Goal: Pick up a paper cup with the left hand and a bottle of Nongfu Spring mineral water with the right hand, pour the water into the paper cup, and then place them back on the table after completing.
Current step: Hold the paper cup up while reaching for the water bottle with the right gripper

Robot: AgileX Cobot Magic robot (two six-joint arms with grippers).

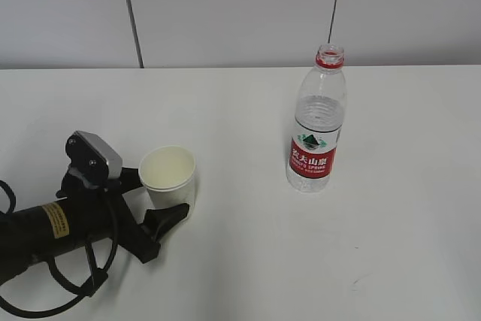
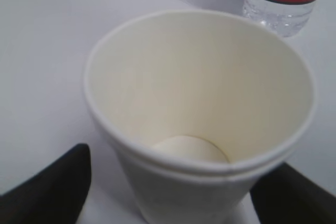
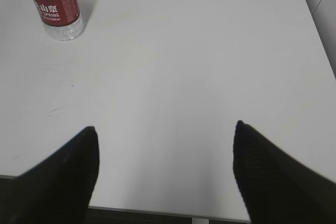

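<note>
Exterior view: left hand lies low on table, fingers spread either side of paper cup; contact unclear. Cup upright, mouth up. Bottle upright, uncapped, well apart to its right, open table around. Right hand spread, empty, bottle far front-left.

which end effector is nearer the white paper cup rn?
Left. The left end effector straddles the white paper cup, fingers either side. The right end effector is open, far off near the table edge.

One paper cup, one water bottle, two arms at one table
</note>
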